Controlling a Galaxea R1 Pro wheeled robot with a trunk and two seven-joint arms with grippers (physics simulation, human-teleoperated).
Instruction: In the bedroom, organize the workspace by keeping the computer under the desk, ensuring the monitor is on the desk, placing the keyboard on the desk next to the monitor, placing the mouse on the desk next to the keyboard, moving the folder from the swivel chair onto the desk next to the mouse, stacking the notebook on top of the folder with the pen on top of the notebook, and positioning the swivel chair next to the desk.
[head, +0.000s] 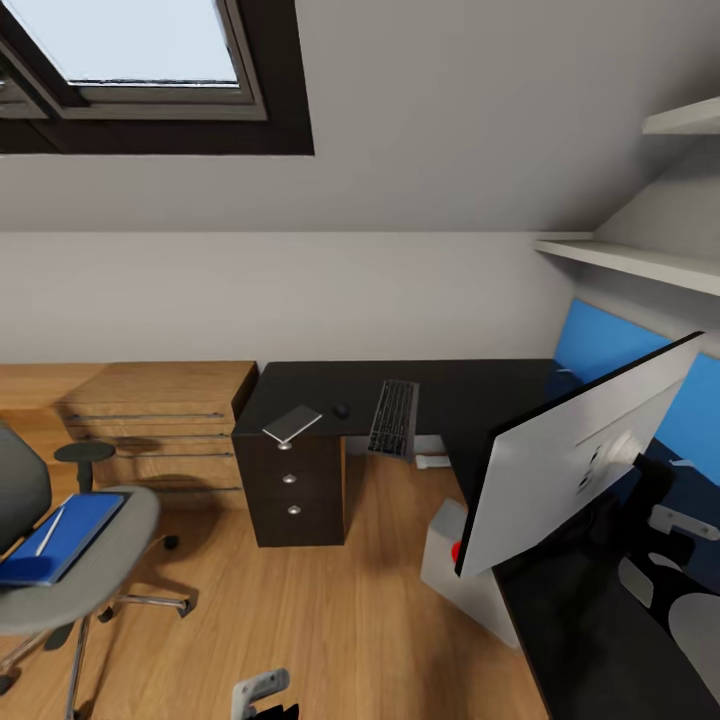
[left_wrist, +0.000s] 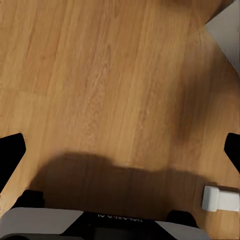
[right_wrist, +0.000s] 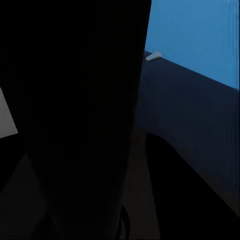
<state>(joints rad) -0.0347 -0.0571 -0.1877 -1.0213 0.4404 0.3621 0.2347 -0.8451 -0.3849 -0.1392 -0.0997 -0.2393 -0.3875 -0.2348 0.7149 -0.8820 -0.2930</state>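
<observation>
1. The monitor (head: 575, 455) is close in front of you on your right. It is tilted, its silver-white back faces you, and it is over the near wing of the worktop (head: 470, 395). Your right arm (head: 685, 615) reaches in just behind it.
2. I cannot tell the state of your right end effector. The right wrist view is mostly a black mass, with a strip of worktop and a blue wall panel (right_wrist: 200, 35) beyond.
3. Your left end effector (left_wrist: 121, 152) is released, its fingertips (left_wrist: 11, 156) spread wide. It hangs low over the bare wood floor (left_wrist: 100, 75).
4. The computer (head: 455, 560) stands on the floor under the worktop, ahead and to the right of that end effector.
5. Farther ahead, on the far wing of the worktop, the keyboard (head: 393, 417) lies with the mouse (head: 341, 410) just to its left.
6. The notebook (head: 292, 423) lies left of the mouse, above the drawer unit (head: 295, 490).
7. To the left of the left end effector and well apart from the worktop, the swivel chair (head: 95, 585) carries the folder (head: 75, 525) on its seat.
8. The pen (head: 48, 533) lies on the folder.
</observation>
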